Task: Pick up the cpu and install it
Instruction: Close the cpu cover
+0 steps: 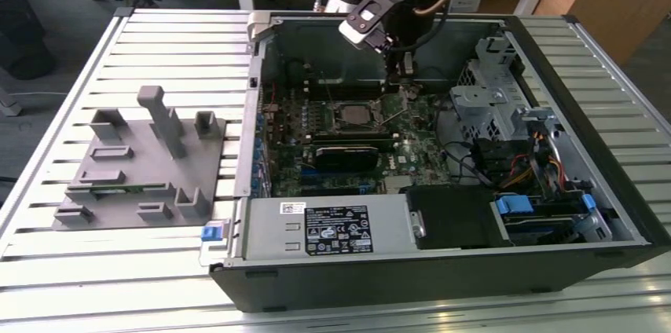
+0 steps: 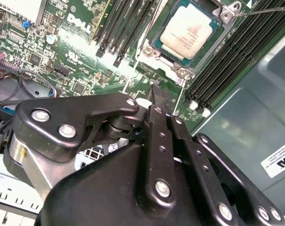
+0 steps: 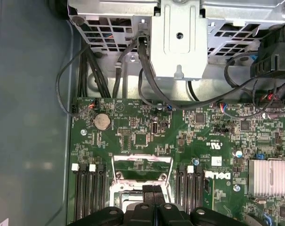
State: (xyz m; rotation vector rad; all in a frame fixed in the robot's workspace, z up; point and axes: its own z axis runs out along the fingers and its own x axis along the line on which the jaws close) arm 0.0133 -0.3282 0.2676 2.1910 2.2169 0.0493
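Install step, looks near done: cpu (image 2: 187, 30) lies flat in the motherboard socket (image 1: 354, 115) mid-frame in the exterior view, pincer (image 2: 160, 96) pinched narrow and empty just beside it, hold-down frame (image 3: 142, 162) looks unlatched, so I judge locking needs careful alignment.

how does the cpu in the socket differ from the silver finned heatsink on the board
The flat square silvery-white cpu has a smooth top, while the silver finned heatsink is ribbed. The cpu sits recessed between rows of black memory slots, whereas the heatsink stands proud on open board. Both are squarish pale metal on the green motherboard.
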